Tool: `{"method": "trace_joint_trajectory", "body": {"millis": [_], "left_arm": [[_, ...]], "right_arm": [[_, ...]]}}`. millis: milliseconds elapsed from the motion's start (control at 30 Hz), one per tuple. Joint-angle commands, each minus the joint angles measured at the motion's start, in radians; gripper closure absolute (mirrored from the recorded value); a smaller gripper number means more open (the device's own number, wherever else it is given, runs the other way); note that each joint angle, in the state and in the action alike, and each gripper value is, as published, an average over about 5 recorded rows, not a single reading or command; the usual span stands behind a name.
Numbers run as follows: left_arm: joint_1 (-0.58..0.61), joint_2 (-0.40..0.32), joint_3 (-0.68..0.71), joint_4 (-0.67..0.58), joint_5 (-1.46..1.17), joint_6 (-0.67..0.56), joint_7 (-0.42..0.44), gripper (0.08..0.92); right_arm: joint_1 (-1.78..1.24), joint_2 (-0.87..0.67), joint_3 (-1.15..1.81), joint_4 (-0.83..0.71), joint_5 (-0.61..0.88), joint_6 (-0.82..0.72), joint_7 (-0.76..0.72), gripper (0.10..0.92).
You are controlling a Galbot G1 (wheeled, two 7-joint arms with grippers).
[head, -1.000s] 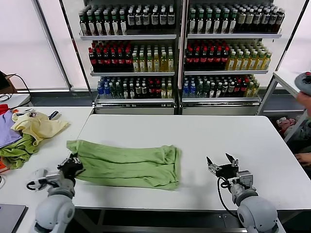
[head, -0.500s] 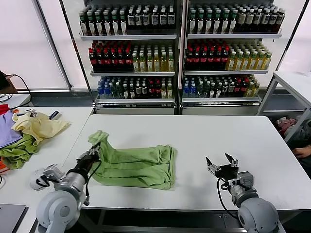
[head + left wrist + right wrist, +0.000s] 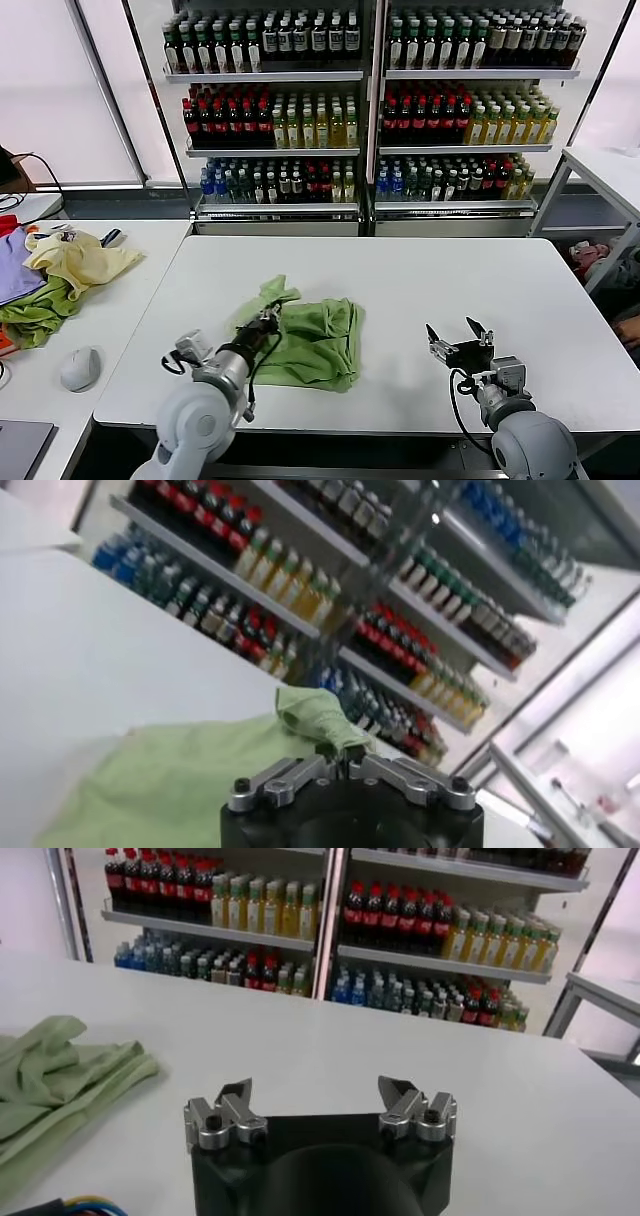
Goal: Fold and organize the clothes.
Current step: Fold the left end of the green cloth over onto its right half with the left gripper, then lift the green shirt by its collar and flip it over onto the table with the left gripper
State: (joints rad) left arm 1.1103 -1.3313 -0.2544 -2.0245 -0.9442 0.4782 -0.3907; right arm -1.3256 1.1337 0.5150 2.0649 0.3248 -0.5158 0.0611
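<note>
Now: left claw pinching the shirt's edge, right claw idle.
Head view: sage-green shirt (image 3: pixel 315 338) lies bunched mid white worktop (image 3: pixel 420 280); left claw (image 3: pixel 268 318) is clamped on its raised left edge, and right claw (image 3: pixel 456 342) hovers w/ jaws wide, nothing held, well apart from the cloth. Left wrist: claw (image 3: pixel 345 768) nipped tight on a cloth fold (image 3: pixel 315 715). Right wrist: claw (image 3: pixel 318 1106) spread wide over bare worktop, shirt (image 3: pixel 60 1073) off to one side.

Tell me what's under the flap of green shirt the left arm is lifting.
More of the same green shirt, lying on the white table. The left gripper holds the flap. Anything beneath the cloth is hidden.
</note>
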Motion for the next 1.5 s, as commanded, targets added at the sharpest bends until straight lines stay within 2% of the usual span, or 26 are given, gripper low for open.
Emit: {"method": "trace_joint_trajectory", "body": {"millis": [33, 167, 300, 533, 700, 833, 1033, 1233, 1500], "left_arm": [[-0.126, -0.037, 0.202, 0.155, 0.164, 0.018, -0.022, 0.893], [-0.134, -0.033, 0.226, 0.166, 0.209, 0.03, 0.021, 0.89], [-0.129, -0.025, 0.247, 0.168, 0.271, 0.027, 0.082, 0.827], [-0.086, 0.0, 0.248, 0.088, 0.309, -0.013, 0.206, 0.603], [-0.019, 0.033, 0.188, -0.002, 0.285, -0.025, 0.261, 0.464], [0.029, 0.052, 0.101, -0.026, 0.318, -0.068, 0.227, 0.343], [0.071, 0.086, -0.071, 0.077, 0.491, -0.137, 0.146, 0.199], [0.085, 0.12, -0.14, 0.16, 0.495, -0.135, 0.109, 0.178], [0.08, 0.096, -0.107, 0.195, 0.472, -0.066, 0.102, 0.177]], "right_arm": [[-0.001, 0.001, -0.001, -0.003, -0.001, 0.001, 0.0, 0.203], [0.004, 0.0, -0.002, -0.007, -0.001, 0.001, 0.0, 0.203], [0.011, -0.001, -0.005, -0.015, -0.001, 0.001, -0.001, 0.203], [0.025, 0.0, -0.015, -0.026, -0.001, 0.001, -0.002, 0.203], [0.036, 0.001, -0.019, -0.038, 0.001, 0.002, -0.004, 0.203], [0.043, 0.001, -0.019, -0.046, 0.002, 0.007, -0.006, 0.203], [0.052, 0.002, -0.022, -0.062, 0.003, 0.013, -0.008, 0.203], [0.06, 0.002, -0.028, -0.071, 0.003, 0.015, -0.009, 0.203], [0.06, 0.001, -0.029, -0.069, 0.003, 0.014, -0.008, 0.203]]}}
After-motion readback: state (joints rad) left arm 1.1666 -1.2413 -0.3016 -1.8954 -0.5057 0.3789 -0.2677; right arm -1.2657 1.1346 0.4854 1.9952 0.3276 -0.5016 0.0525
